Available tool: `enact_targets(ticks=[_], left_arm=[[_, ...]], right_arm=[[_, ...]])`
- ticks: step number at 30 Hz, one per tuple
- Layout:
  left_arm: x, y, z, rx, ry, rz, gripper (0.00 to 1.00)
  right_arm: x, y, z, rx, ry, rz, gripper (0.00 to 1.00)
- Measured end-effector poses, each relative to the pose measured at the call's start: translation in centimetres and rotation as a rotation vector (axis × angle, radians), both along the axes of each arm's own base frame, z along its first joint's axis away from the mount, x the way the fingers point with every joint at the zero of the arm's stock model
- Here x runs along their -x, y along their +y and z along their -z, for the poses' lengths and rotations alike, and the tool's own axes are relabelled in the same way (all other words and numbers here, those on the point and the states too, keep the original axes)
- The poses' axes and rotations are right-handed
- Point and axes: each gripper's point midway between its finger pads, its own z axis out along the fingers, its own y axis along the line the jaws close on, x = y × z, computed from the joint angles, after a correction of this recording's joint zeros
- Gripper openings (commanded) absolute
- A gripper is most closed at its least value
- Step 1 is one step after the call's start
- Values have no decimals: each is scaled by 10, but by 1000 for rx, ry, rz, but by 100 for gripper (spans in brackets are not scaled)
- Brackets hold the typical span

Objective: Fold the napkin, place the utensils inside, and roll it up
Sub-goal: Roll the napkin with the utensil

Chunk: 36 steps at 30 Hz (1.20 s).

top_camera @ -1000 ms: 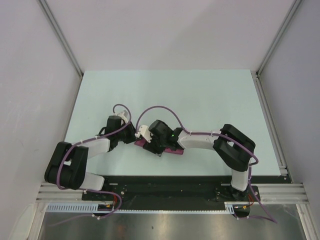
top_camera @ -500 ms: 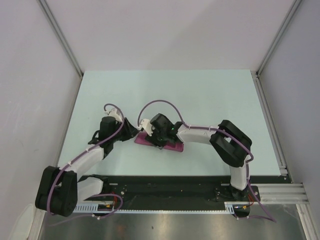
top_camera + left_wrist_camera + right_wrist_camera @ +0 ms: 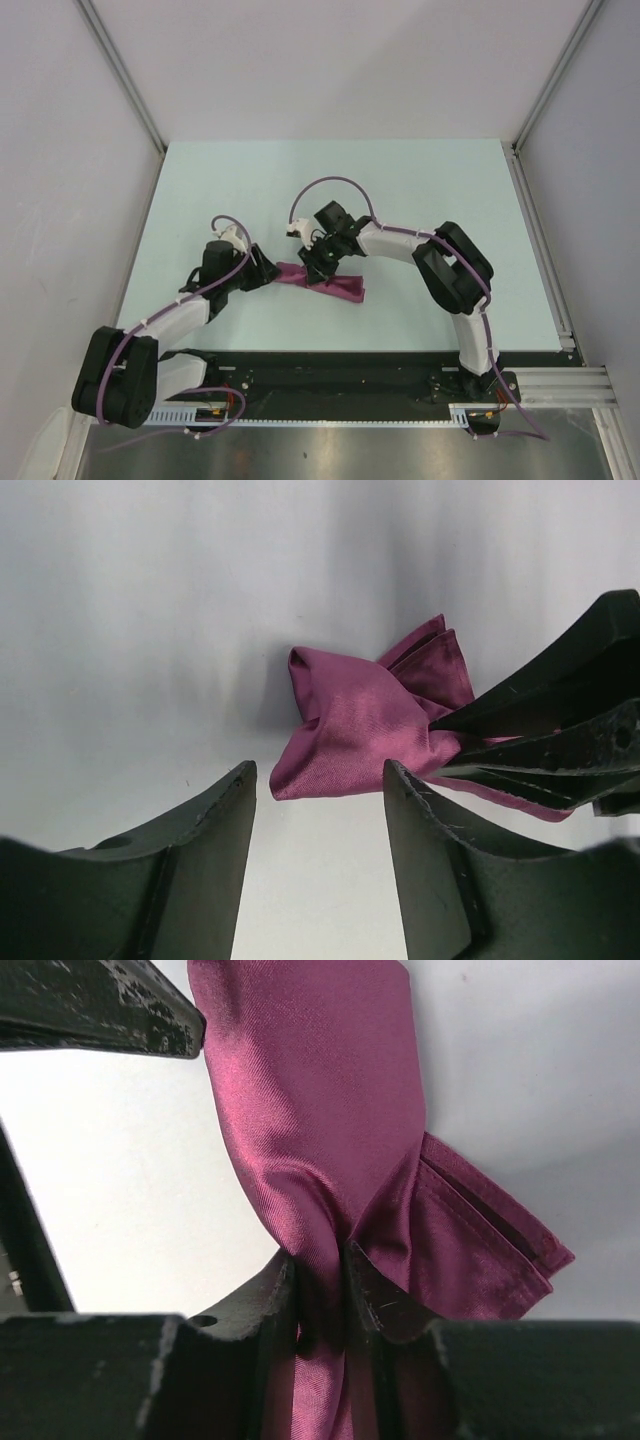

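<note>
The plum napkin lies bunched and folded on the pale table, between the two arms. My right gripper is shut on a pinch of the napkin at its middle. My left gripper is open and empty, just left of the napkin's end, with its jaws apart and not touching the cloth. The right gripper's fingers show at the right of the left wrist view. No orange utensil shows in any view.
The table is bounded by white walls with metal rails at the left, back and right. A black base strip runs along the near edge, where both arms are bolted.
My right gripper has moved slightly back and closed on the napkin, pinching its middle. My left gripper has drawn back left, off the cloth.
</note>
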Motion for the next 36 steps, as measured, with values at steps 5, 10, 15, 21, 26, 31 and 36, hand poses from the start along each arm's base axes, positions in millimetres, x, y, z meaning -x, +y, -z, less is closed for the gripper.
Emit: enact_targets(ticks=[5,10,15,21,26,31,36], left_arm=[[-1,-4,5,15,5,15,57],[-5,-10,11,41,13,26,56],[-7,-18,16,90,26,37,43],[-7,-25,16,133,23,53,15],[-8,-26,18,141,28,58,0],[-8,-26,21,131,52,59,0],[-12,-27,22,121,81,58,0]], right_arm=[[4,0,-1,-55,110,-23,22],[11,1,-1,-89,191,-49,22],[13,2,-1,-107,245,-65,22],[16,1,-1,-124,283,-75,28],[21,1,-4,-132,319,-84,51],[23,-1,-12,-128,336,-66,59],[13,-6,-29,-89,253,9,63]])
